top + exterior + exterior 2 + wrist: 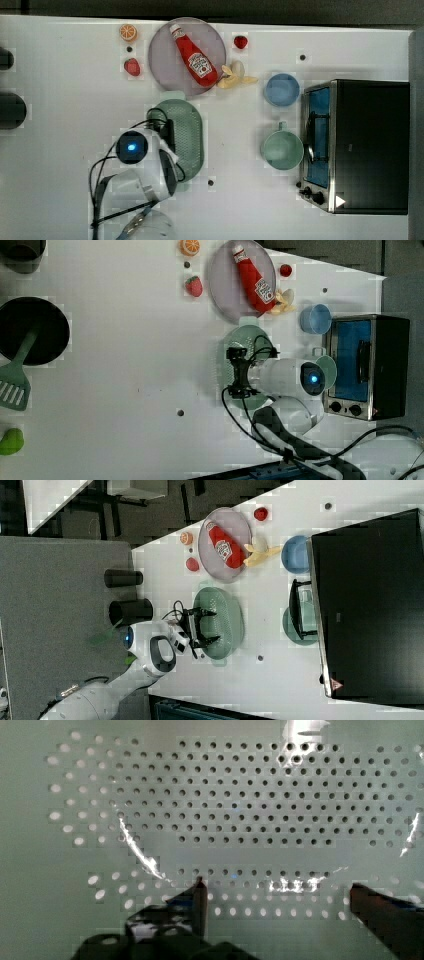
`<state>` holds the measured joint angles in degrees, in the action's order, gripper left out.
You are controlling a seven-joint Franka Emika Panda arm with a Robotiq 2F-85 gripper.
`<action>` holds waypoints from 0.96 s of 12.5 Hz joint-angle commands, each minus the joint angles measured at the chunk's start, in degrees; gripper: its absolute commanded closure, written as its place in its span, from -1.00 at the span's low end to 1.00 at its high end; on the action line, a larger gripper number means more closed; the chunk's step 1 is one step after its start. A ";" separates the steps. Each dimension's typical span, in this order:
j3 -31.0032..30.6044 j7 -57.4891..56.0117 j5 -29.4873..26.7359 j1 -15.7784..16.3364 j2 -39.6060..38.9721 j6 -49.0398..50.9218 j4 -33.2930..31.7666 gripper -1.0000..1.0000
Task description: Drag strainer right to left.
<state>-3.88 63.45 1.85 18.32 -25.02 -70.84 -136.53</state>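
The strainer (187, 132), pale green and oval, sits on the white tabletop (60, 125) just below the grey plate in the top view, with its dotted bottom spread wide across my wrist view. My pincer (206, 627) is down inside it, fingers (197, 900) set well apart with nothing between them, their tips close over the perforated floor near the strainer's wall; whether they actually touch the plastic I cannot tell. In the right view the two dark fingers reach into the bowl from the right view's left, over its rim. In the top view my wrist covers the strainer's left edge. Moving outward: the grey plate (165, 55) carries a red ketchup bottle (196, 57) lying tilted across it, and a banana (236, 77) rests at the plate's edge. Two strawberries flank the plate, one (132, 66) on the top view's left, one (240, 42) on the top view's right, and an orange slice (128, 32) lies near the top edge. Well to the top view's right of the strainer stand the blue bowl (282, 90) and the green mug (282, 149), both just beside the black toaster oven (370, 145).
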 commanded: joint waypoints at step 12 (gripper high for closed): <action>-0.22 2.44 -13.27 11.63 -8.41 9.86 18.13 -1.00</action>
<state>-3.00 64.12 -9.74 27.17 -33.68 -62.16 -118.28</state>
